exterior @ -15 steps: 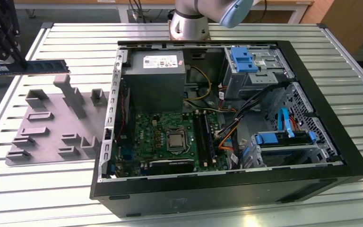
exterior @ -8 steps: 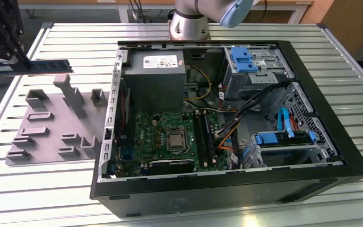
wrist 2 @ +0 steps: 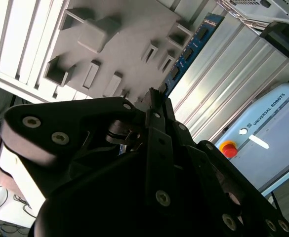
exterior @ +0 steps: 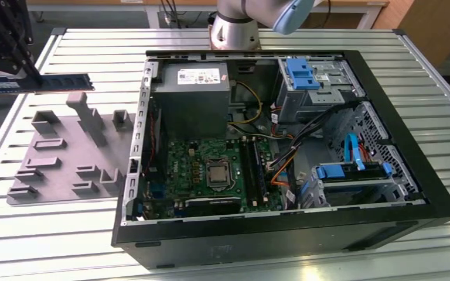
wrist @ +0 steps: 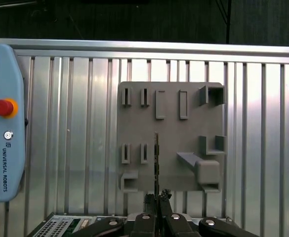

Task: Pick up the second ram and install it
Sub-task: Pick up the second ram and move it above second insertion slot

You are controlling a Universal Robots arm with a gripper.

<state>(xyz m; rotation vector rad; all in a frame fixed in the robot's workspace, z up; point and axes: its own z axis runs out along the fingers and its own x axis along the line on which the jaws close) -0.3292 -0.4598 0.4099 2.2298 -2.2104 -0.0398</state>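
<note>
The long, flat blue-green circuit-board stick, the second ram [exterior: 65, 82], is clenched in the black hand [exterior: 30, 82] and held clear above the grey plastic fixture plate [exterior: 61, 146] on the slatted metal desk [exterior: 100, 44]. The pick-up is judged done, the installing not yet begun. Careful alignment with the long black motherboard slots [exterior: 252, 167] is called for.
</note>
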